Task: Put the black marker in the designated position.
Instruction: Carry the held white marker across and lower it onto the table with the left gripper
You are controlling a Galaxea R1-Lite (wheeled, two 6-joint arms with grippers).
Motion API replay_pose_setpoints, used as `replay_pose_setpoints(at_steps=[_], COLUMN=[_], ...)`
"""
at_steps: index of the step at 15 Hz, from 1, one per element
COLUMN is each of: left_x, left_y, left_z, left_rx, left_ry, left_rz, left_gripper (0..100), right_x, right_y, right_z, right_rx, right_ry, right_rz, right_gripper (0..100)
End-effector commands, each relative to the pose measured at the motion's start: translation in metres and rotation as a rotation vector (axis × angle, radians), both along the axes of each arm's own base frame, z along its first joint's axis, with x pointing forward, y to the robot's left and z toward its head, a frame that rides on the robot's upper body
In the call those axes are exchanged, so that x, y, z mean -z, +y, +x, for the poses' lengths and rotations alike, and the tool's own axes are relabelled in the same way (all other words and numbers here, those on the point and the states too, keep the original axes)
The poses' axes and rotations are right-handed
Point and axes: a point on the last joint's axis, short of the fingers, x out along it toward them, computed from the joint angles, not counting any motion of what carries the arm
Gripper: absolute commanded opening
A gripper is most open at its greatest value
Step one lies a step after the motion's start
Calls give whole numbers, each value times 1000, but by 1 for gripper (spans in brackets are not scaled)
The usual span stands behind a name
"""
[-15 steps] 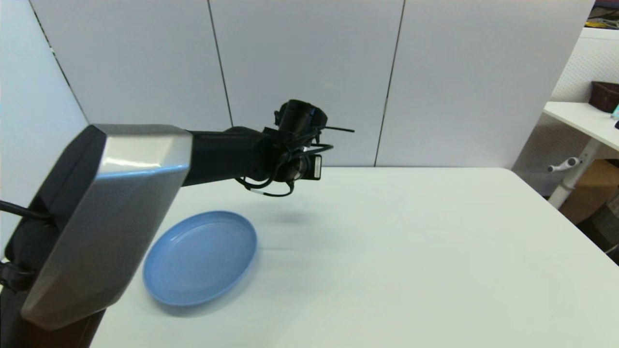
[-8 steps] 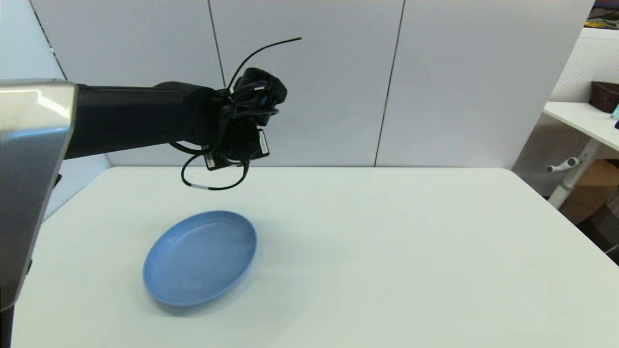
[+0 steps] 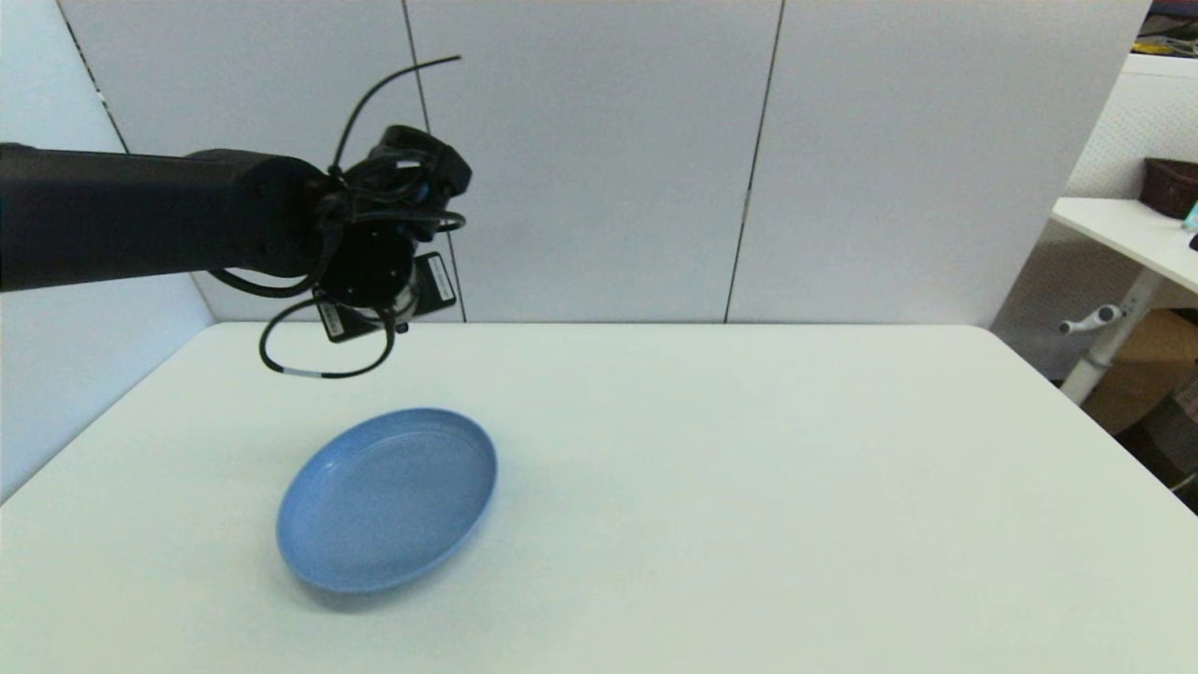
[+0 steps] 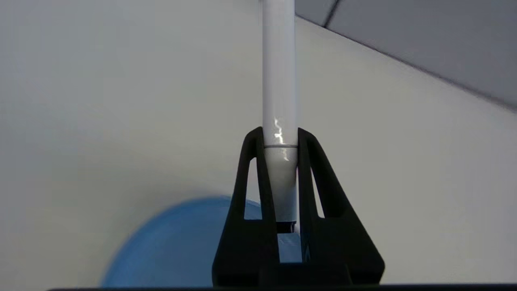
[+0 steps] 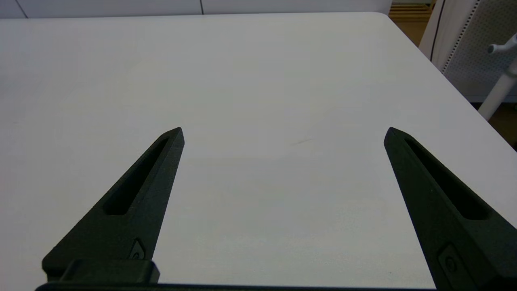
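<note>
While the left gripper (image 4: 280, 137) hangs high over the far-left part of the white table (image 3: 749, 487), its two black fingers (image 4: 313, 169) are clenched on the black marker (image 4: 279, 101), w/ the white barrel running out past the fingertips and the small dark tip end sitting back between the finger bases. So the marker is in the air, in the claw, not yet down; in the head view it can't be made out behind the wrist and cables. The blue plate (image 3: 388, 501) lies on the table below and nearer the robot than the wrist, prob. the designated spot, though that's a guess from the task wording. Handling, as a judgement: the marker looks light and stiff, a slim smooth glossy plastic cylinder w/ a sheen streak and a thin seam ring right at fingertip level. Slick + round means it could slip or swivel in a two-point pinch, and it will likely roll once let go, so a low release into the plate's shallow dished centre seems wise; the raised rim should stop it. The grip is near one end, so the long free part could lever it a bit; a hold nearer mid-barrel would balance better. The plate looks like matte hard plastic, round, shallow. The table is plain, flat, matte white. The right gripper (image 5: 282, 133) is parked low over the table's right side, fingers spread wide, holding nothing.
</note>
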Motion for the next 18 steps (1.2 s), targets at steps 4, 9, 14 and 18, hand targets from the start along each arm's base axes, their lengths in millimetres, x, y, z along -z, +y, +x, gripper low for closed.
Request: replay_pose_setpoints(at_steps=[4,9,14,18], left_x=[37,75,84,92], left_y=[88,100,122,125], left_z=[-2,20,50,56], left_rx=[1491,1651,1545,1550], left_ry=[-24,58,-6,-27], left_rz=[618,863,1072,1036], left_gripper=[0,0,0,0], right_x=[0,0,0,0], right_y=[0,0,0,0], right_z=[0,0,0,0], right_rx=[-1,-1,-1,-1], right_ry=[1,0,0,0], right_rz=[0,0,0,0], right_gripper=[100,100,100,100])
